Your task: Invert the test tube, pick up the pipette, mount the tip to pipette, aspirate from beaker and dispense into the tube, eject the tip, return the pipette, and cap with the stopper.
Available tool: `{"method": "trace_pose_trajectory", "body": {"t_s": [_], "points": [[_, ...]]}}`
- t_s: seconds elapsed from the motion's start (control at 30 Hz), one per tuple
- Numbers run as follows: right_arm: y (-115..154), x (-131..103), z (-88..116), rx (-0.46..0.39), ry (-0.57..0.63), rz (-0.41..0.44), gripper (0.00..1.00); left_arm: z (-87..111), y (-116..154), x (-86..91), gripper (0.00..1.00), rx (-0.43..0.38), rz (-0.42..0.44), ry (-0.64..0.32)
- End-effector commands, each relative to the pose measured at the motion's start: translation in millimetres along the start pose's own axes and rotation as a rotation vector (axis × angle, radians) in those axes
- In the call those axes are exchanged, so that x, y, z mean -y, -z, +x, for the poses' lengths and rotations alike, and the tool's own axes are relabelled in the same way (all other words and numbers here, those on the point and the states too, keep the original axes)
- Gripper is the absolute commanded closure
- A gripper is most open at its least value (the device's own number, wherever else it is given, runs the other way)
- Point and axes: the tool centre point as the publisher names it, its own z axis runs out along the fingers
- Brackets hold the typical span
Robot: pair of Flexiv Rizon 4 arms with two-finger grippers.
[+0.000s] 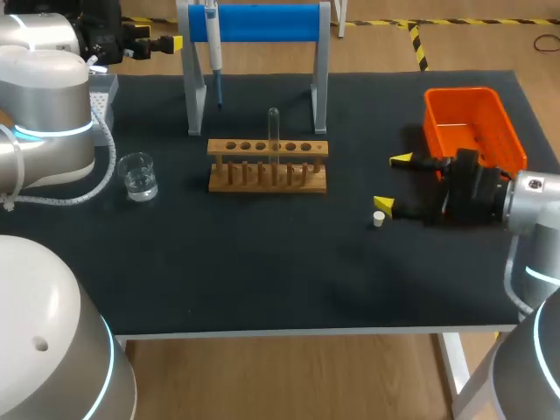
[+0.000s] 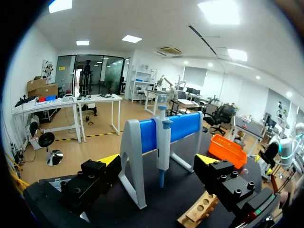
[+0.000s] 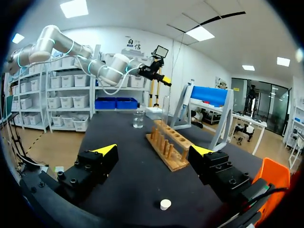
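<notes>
Pipette (image 2: 163, 142) looks light, stiff, slippery plastic; best taken round its upper body; left gripper (image 2: 157, 161) stands wide, facing it.

no text, label, number or sign is showing legibly on the table (image 1: 262, 262) or on anything standing on it. if the pipette (image 1: 213, 44) or the beaker (image 1: 138, 175) is carrying any print, it is coming out too small to read.
</notes>
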Motion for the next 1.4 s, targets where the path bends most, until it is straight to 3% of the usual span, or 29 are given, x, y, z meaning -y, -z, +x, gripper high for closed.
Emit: {"method": "trace_pose_trajectory", "body": {"t_s": [0.03, 0.53, 0.97, 1.17, 1.4], "points": [[-7.8, -0.8, -2.4, 0.02, 0.0, -0.004, 0.0, -0.3, -0.3, -0.6, 0.0, 0.0, 0.003, 0.0], [-7.2, -1.3, -3.9, 0.039, 0.01, 0.006, 0.0, -0.3, -0.3, -0.6, 0.0, 0.0, 0.003, 0.0], [-7.2, -1.3, -3.9, 0.039, 0.01, 0.006, 0.0, 132.9, 64.5, -66.6, 0.0, -0.047, 0.022, -0.121], [-7.2, -1.3, -3.9, 0.039, 0.01, 0.006, 0.0, 171.8, 70.6, -90.5, 0.0, -0.054, 0.029, -0.151], [-7.2, -1.3, -3.9, 0.039, 0.01, 0.006, 0.0, 193.4, 68.7, -107.9, 0.0, -0.067, 0.017, -0.181]]}}
